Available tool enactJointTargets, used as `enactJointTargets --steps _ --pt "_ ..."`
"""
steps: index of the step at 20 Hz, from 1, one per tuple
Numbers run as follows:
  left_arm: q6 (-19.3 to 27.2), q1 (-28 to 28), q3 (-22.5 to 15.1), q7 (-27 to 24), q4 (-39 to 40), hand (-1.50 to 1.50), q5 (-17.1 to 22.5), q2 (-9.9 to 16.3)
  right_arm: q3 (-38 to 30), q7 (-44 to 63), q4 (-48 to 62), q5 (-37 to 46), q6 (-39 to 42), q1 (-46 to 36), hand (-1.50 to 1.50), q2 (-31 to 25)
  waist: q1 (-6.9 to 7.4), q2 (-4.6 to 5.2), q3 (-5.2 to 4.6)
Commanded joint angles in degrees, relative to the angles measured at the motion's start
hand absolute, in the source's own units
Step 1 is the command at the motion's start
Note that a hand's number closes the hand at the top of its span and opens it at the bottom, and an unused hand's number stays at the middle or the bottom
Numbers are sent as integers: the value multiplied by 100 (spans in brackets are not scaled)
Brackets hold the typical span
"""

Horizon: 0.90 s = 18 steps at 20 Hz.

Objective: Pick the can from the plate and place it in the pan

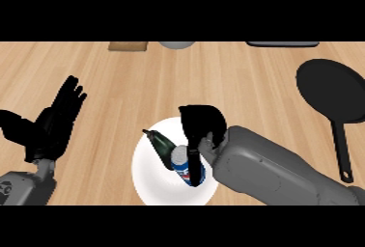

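Observation:
A white plate (153, 185) lies at the lower middle of the wooden counter. On it rests the can (182, 169), blue and white with a grey top, lying on its side. My right hand (201, 121) bends down over the can, with one finger (193, 164) laid along it and the others curled at its upper end. Part of the can is hidden under the hand. The black pan (331, 89) sits at the far right, with its handle (343, 149) pointing toward me. My left hand (53, 126) rests open at the left, fingers up.
A dark green object (161, 144) lies on the plate beside the can's left side. Along the far edge sit a brown board (128, 46), a grey round object (176, 44) and a dark flat object (282, 44). Bare wood separates the plate from the pan.

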Motion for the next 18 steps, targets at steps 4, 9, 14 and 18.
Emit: enactJointTargets --steps 4,9,14,18 --pt "-48 -60 -44 65 -37 0 -17 -44 589 1546 878 -375 971 -909 -150 459 76 -24 -8" --pt "-31 109 40 -68 106 0 -47 -87 665 1546 1223 -558 939 -1367 -150 491 -61 -51 2" --pt "-60 27 178 -7 85 0 -26 -45 701 1547 1878 -658 673 -1697 -150 1248 -49 -16 13" --pt "-47 -75 125 89 61 0 -61 -94 927 1548 2417 -750 745 -1732 -150 1388 -59 -10 14"
